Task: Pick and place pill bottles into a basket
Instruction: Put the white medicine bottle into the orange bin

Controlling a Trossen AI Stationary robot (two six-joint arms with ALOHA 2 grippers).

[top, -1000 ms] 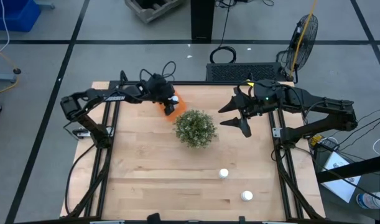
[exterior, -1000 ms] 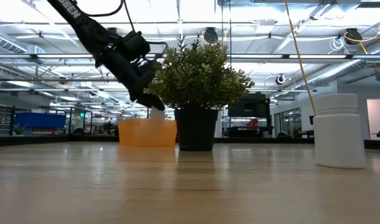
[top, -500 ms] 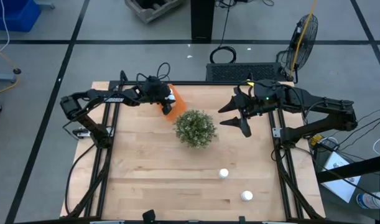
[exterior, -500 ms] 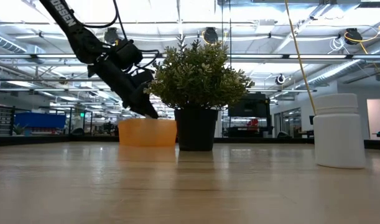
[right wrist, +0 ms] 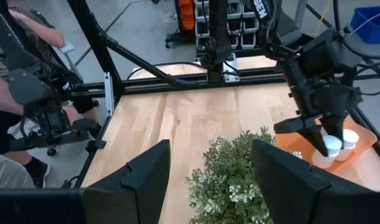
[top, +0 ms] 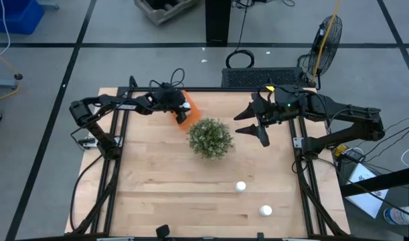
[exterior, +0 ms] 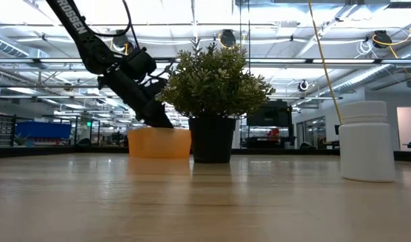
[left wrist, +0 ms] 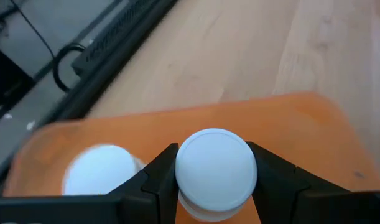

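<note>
The orange basket (top: 191,107) sits at the table's far side, behind the green plant (top: 209,138). My left gripper (top: 181,107) is over it, shut on a white pill bottle (left wrist: 216,167). Another bottle (left wrist: 102,172) stands in the basket beside it. Both bottles also show in the right wrist view, the held one (right wrist: 331,145) and the other (right wrist: 350,138). Two more bottles stand on the table near its front right, one (top: 241,187) farther back than the other (top: 265,210). My right gripper (top: 252,125) hangs open and empty to the right of the plant. My left gripper pinches the bottle between its two fingers, one finger (left wrist: 161,177) on each side, just below the cap (left wrist: 216,163). The fingers slant down from the table's left. The bottle is upright with its lower part inside the basket; whether it stands on the basket's floor I cannot tell.
The potted plant (exterior: 215,94) stands close in front of the basket (exterior: 159,142). One bottle (exterior: 366,141) stands close to the low camera. A person (right wrist: 15,93) sits beyond the table's front side. Bare wood lies across the table's front left.
My left gripper has gone a little toward the table's far edge and down into the basket, still shut on the bottle. In the low view the bottle has sunk behind the basket's wall.
</note>
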